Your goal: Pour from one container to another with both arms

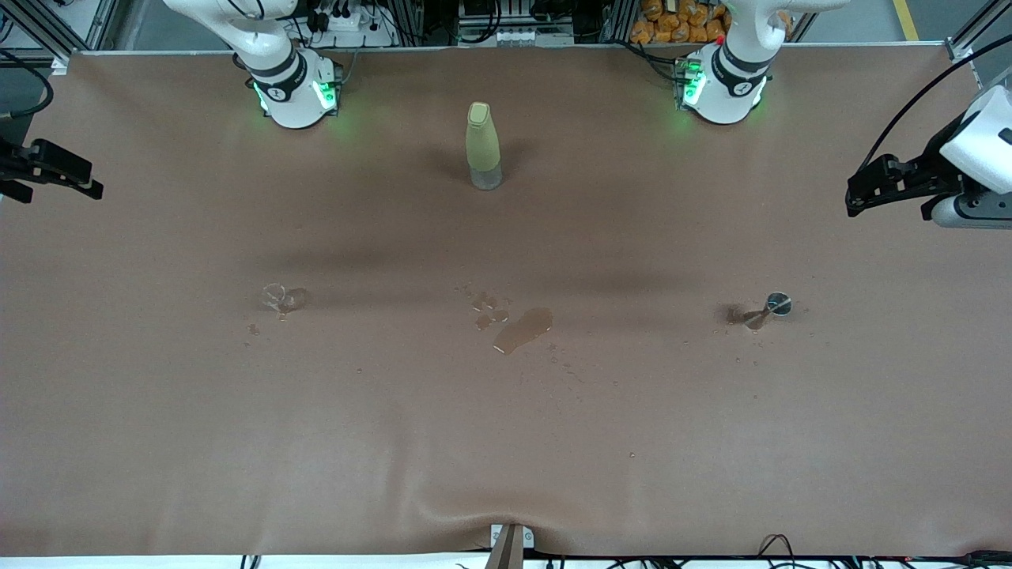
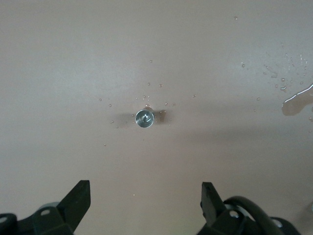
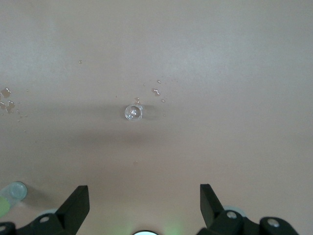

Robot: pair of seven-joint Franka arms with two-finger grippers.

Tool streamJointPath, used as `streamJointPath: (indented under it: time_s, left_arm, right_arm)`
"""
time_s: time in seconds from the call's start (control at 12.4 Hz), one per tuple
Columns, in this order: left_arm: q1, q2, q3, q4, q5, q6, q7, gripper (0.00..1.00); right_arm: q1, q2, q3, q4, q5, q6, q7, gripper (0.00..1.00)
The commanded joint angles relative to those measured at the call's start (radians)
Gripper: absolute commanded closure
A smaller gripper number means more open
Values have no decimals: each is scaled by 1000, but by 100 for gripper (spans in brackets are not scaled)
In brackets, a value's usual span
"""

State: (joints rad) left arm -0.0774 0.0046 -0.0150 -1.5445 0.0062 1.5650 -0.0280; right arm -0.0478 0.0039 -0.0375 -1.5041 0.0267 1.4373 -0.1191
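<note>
Hands both spread, empty: left hand [image 2: 145,205] over metal cup [image 2: 144,118], right hand [image 3: 145,205] over glass cup [image 3: 133,112]; puddle [image 1: 522,329] on worktop [image 1: 506,442].

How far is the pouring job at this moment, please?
No pour looks under way: the glass cup and the metal cup stand apart on the table, ungrasped, with a puddle between them. Left gripper hangs open over the metal cup, right gripper open over the glass cup. Grasping, lifting and pouring remain.

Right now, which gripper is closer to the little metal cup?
Left. The left gripper hangs open high above the metal cup, at the left arm's end of the table. The right gripper hangs open over the glass cup, at the right arm's end.
</note>
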Motion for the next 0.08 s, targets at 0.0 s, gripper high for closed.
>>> streamJointPath:
  time_s: [0.0]
  left_arm:
    - [-5,-18,4,0,0,0,-16,0]
  right_arm:
    - [19,-2,-12,-4,-17,8,2,0]
